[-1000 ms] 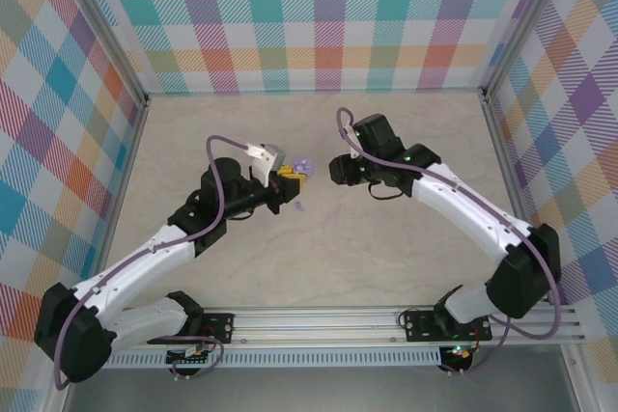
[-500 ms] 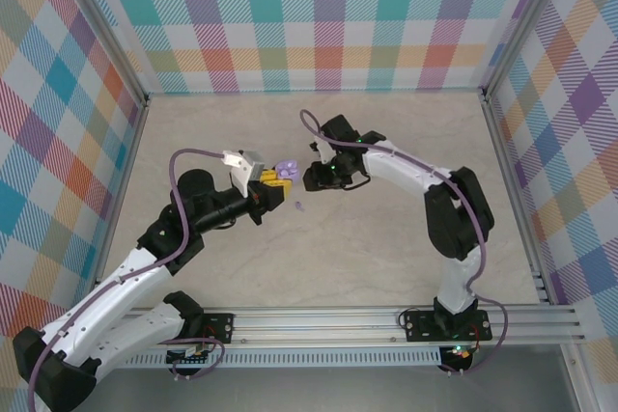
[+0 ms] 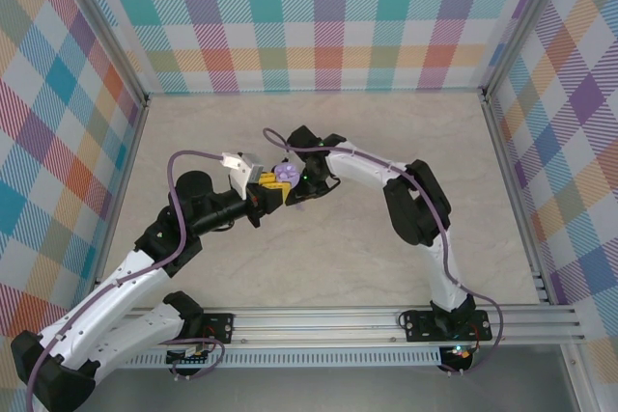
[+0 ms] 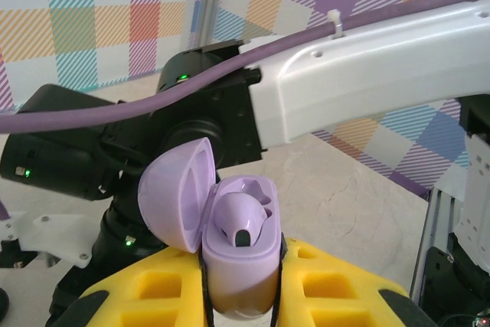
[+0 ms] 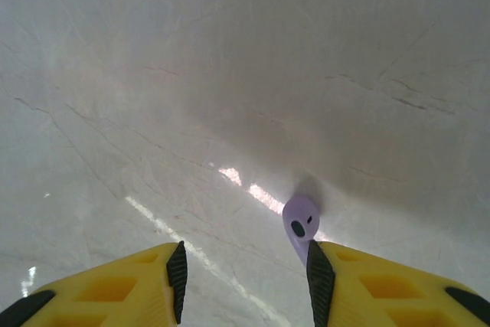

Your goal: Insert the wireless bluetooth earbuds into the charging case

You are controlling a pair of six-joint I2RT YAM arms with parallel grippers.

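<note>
Top external view: the table point(image 3: 406, 142) is a pale beige surface with a marble pattern of thin darker veins. On three sides stand walls point(image 3: 328, 7) printed with a check of teal, orange, yellow, purple and pink on white. Aluminium posts point(image 3: 97, 26) run along the corners, and a metal rail point(image 3: 328, 320) at the near edge carries both arm bases. A purple cable point(image 3: 193, 156) loops over the left arm.

Near the middle of the table, the left gripper point(image 3: 275, 186) is pressed onto the charging case point(image 3: 283, 173), which is lavender and held above the surface. The right gripper point(image 3: 307, 183) is just beside it, on its right.

From the left wrist, the case sits upright between the two yellow fingers point(image 4: 337, 285). Its lid point(image 4: 178, 193) is swung open to the left. One lavender earbud, the seated earbud point(image 4: 241, 221), lies in the case body, a small dark spot on its tip. Behind it is the white and black right arm point(image 4: 360, 86), with small green lights on its black joints.

From the right wrist, the right gripper's yellow fingers with black pads point(image 5: 177, 277) are spread and hold nothing. Bare table shows between them, with bright reflections of the lamps. The loose earbud point(image 5: 300, 223) lies on the table at the tip of the finger on the right of this view; whether it touches the pad I cannot tell.
</note>
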